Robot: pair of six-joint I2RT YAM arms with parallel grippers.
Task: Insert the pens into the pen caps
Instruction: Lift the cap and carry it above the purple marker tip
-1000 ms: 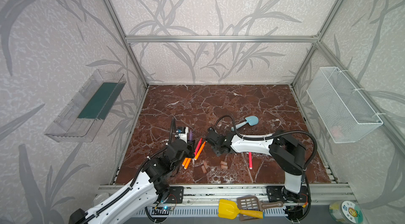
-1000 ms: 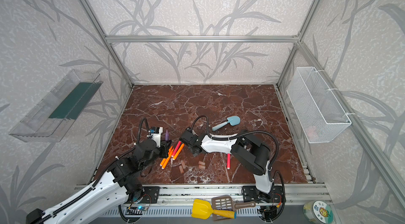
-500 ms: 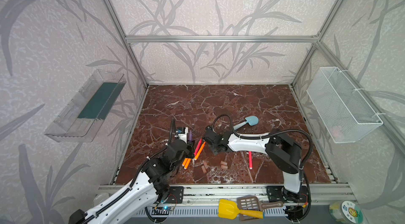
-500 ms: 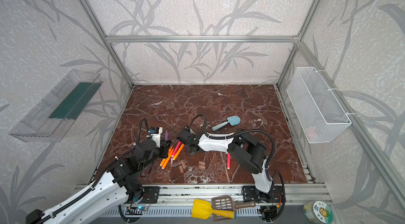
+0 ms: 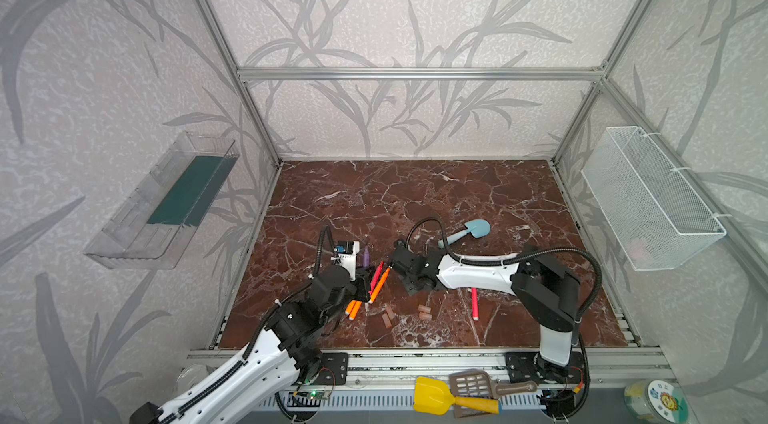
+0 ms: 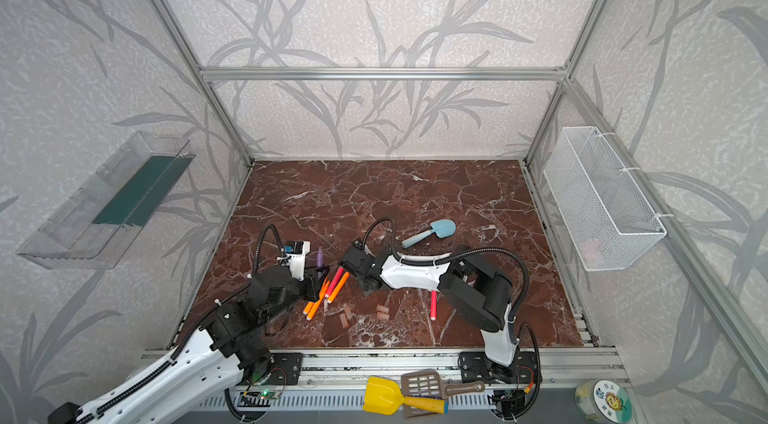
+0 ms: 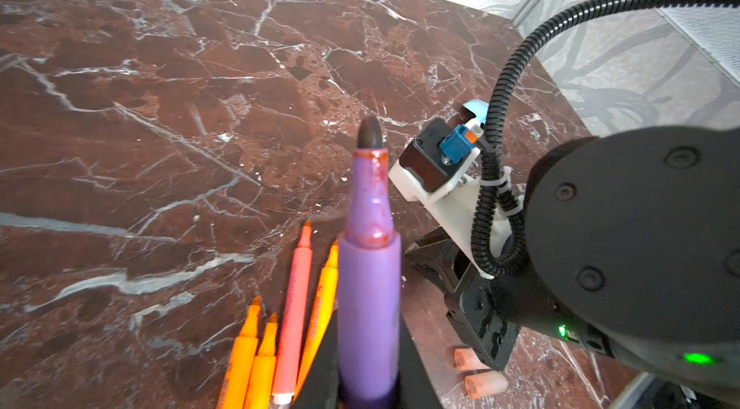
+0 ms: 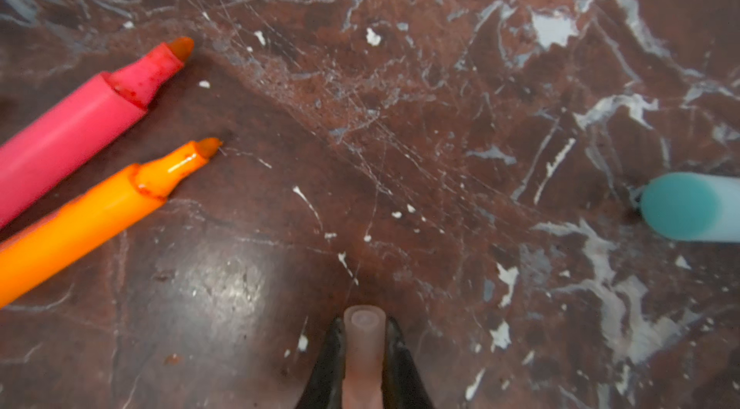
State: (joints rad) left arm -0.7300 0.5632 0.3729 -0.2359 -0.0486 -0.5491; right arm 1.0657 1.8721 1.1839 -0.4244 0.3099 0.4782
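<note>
On the left wall hangs a clear plastic tray point(image 5: 166, 202), well away from the work. The left tool point(image 7: 368, 387) is clamped on the purple pen point(image 7: 368, 267), gripping the barrel low so the dark tip points out free, probably to leave the nib end clear for a cap. Just beside it, four more pens point(image 7: 292, 307) lie bunched on the marble surface point(image 5: 415, 193), three orange and one red-pink, tips all pointing the same way.

The right tool point(image 8: 363, 363) is closed on a pen cap point(image 8: 363, 321), one end of it sticking out past the fingertips. That suits bringing cap and purple nib together between the arms, which looks like the step in hand. The cap sits low, close to the surface, near the tips of the red-pink pen point(image 8: 72, 122) and an orange pen point(image 8: 88, 206).

Loose caps point(image 5: 387, 316) wait nearer the front edge, a second red-pink pen point(image 5: 474, 303) lies apart to the right, and the light-blue toy shovel point(image 5: 467, 231) lies behind. A wire basket point(image 5: 652, 202) hangs on the right wall.

Small print shows on some of the bunched pens, too small to read. The jar lid point(image 6: 606, 399) at the front right bears a cartoon and characters too small to read.
</note>
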